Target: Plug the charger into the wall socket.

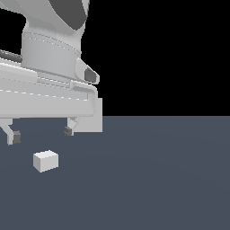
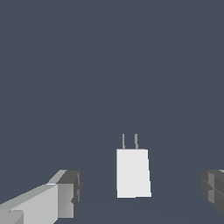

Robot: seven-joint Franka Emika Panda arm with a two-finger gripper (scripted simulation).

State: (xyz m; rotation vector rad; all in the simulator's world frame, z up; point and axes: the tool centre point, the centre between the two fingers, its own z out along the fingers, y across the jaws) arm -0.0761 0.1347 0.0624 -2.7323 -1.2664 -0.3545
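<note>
Reaching: open pincer (image 1: 41, 134) above small off-white rectangular charger (image 1: 46, 161).
Next: descend, straddle it, close; socket partly visible.

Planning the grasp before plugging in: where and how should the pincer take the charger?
Probably grip the charger by its two long flat sides, coming straight down from above. It lies flat between the open pincer fingers; leave the pronged end free.

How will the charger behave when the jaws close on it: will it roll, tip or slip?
The charger is a flat-faced block lying on the floor, so it probably won't roll. Its smooth, plain sides may slip unless gripped squarely. The two thin prongs look like the fragile part, so better to squeeze the body.
</note>
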